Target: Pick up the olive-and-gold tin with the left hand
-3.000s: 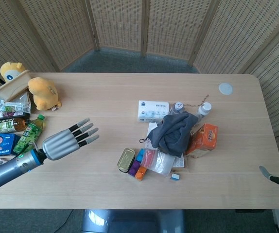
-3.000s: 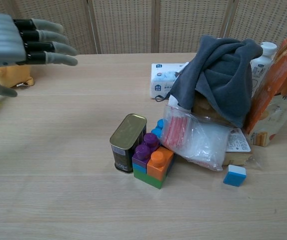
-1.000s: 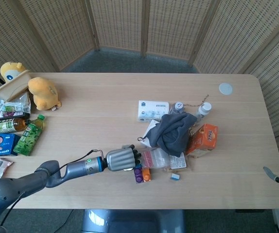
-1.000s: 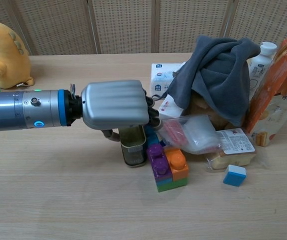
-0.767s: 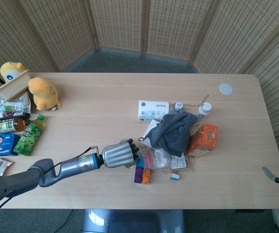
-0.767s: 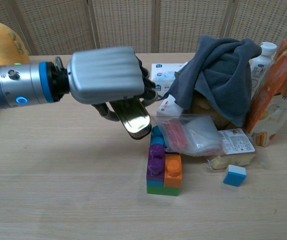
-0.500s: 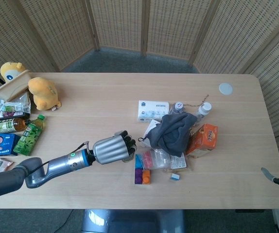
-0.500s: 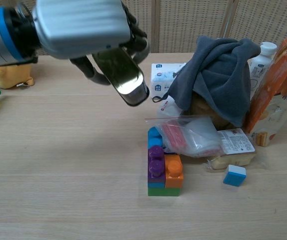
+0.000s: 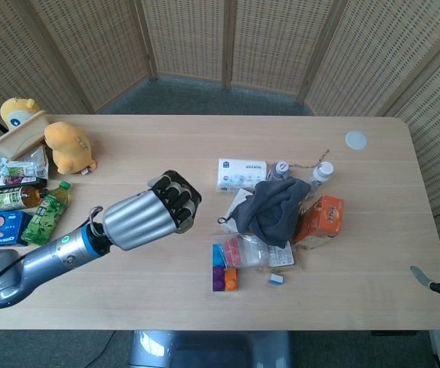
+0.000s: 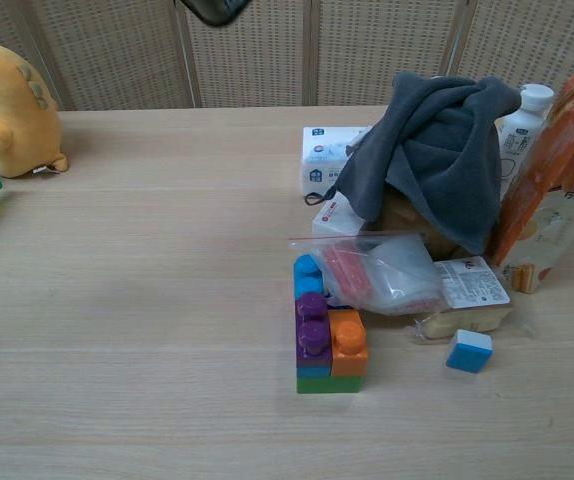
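Note:
My left hand [image 9: 147,215] hangs high above the table's left-centre, its fingers curled tight into a fist. The olive-and-gold tin is gripped inside that fist and hidden by the fingers [image 9: 175,201] in the head view. In the chest view only a dark rounded tip [image 10: 214,9] shows at the top edge, which looks like the tin's lower end. The spot beside the toy block stack [image 10: 319,340] where the tin stood is bare wood. Of my right hand only a thin grey tip [image 9: 421,276] shows at the table's right edge.
Right of centre is a pile: a grey cloth [image 10: 437,150], a clear plastic bag [image 10: 382,272], an orange box [image 10: 557,190], a tissue pack [image 9: 241,174] and small bottles. A yellow plush [image 9: 67,146] and several bottles and packets [image 9: 21,207] line the left edge.
My left hand has risen up and to the left with the tin, away from the block stack, and has almost left the chest view through its top edge.

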Controlling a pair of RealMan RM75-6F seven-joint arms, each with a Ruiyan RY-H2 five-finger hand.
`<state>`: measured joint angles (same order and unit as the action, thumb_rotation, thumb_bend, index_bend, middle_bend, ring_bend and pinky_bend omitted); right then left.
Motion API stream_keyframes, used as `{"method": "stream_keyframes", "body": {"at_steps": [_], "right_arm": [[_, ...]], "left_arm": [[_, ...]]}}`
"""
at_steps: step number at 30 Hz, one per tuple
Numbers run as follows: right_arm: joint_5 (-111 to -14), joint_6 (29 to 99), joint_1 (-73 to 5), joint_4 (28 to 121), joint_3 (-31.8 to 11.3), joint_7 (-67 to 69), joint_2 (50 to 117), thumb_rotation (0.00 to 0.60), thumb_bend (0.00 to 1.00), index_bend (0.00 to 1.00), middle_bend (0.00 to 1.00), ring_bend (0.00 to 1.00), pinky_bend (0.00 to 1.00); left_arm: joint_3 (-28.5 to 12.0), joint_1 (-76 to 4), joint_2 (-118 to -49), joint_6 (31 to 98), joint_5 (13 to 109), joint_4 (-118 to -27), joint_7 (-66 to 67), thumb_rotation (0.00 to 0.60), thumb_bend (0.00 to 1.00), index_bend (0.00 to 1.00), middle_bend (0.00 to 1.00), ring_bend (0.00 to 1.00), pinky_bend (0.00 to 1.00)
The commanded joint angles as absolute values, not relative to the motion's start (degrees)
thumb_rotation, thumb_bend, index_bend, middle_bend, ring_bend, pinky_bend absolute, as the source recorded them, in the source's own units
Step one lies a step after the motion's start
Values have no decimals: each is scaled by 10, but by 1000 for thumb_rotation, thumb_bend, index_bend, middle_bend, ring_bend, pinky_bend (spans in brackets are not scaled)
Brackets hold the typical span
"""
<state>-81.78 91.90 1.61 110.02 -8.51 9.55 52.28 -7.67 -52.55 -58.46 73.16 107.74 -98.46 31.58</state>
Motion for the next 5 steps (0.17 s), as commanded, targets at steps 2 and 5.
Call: {"method": "stream_keyframes", "body": {"at_steps": [2, 5], "right_arm": [[-820, 919, 16, 1102, -84, 92, 523, 600, 0, 0, 0, 0, 0], [-822, 921, 17, 1103, -83, 90, 524, 600, 0, 0, 0, 0, 0]], "left_arm": [[-94, -501, -555, 755, 1066, -1002, 314, 600, 94, 819, 913, 687, 645], [-97, -494, -545, 756, 1067, -1000, 311, 600, 94, 821, 911, 687, 646]]}}
